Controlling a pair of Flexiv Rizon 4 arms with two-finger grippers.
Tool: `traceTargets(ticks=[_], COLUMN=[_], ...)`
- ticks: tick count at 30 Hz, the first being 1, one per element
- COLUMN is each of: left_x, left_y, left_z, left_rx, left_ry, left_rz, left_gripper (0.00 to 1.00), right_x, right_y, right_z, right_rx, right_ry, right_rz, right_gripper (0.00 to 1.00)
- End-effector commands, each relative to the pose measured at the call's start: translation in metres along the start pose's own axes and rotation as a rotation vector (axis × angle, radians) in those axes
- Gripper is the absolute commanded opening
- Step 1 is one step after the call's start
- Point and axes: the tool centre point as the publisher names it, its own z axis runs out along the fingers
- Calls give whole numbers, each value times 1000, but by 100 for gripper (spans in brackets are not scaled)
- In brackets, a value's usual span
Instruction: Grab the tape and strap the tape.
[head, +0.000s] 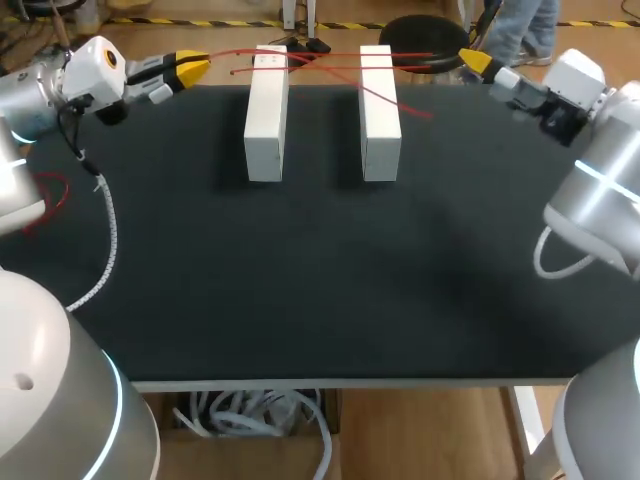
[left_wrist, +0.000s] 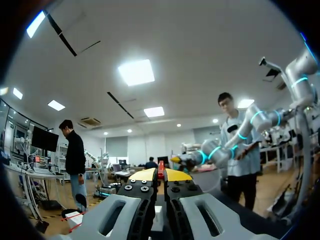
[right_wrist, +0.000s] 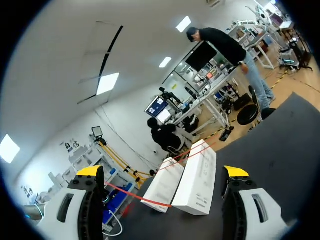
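Note:
Two long white boxes (head: 266, 110) (head: 380, 110) stand side by side at the back of the black table. A thin red tape (head: 330, 55) runs across their far ends, with a second strand (head: 400, 102) slanting over the right box. My left gripper (head: 190, 68) hovers left of the boxes, shut on the tape's end; in the left wrist view the red strip (left_wrist: 160, 169) shows between the closed yellow tips (left_wrist: 160, 175). My right gripper (head: 478, 62) hangs open, right of the boxes. The right wrist view shows its tips (right_wrist: 162, 171) wide apart, the boxes (right_wrist: 197, 177) and tape (right_wrist: 145, 200) ahead.
The black table (head: 320, 290) stretches bare from the boxes to its front edge. A white coiled cable (head: 105, 240) hangs from my left arm over the table's left edge. My right arm (left_wrist: 220, 150) shows in the left wrist view.

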Motion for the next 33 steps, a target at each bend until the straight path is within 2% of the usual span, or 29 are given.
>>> traceTargets(ticks=[1,12,23,29,33], left_x=[0,0,0,0,0], left_y=[1,1,1,1,1], left_z=[0,0,0,0,0], left_rx=[2,2,2,2,2], left_ry=[0,0,0,0,0], left_rz=[1,1,1,1,1], left_gripper=[0,0,0,0,0], right_x=[5,23,36,39,44], right_y=[-11,-28,-56,-72,-82], right_z=[-4,-33,-63,-60,-55], right_rx=[-141,-217,-225,-252,-275], right_ry=[-7,-23,-46,-52,-35], right_rz=[16,107,142,223,318], right_gripper=[100,100,100,100,100])
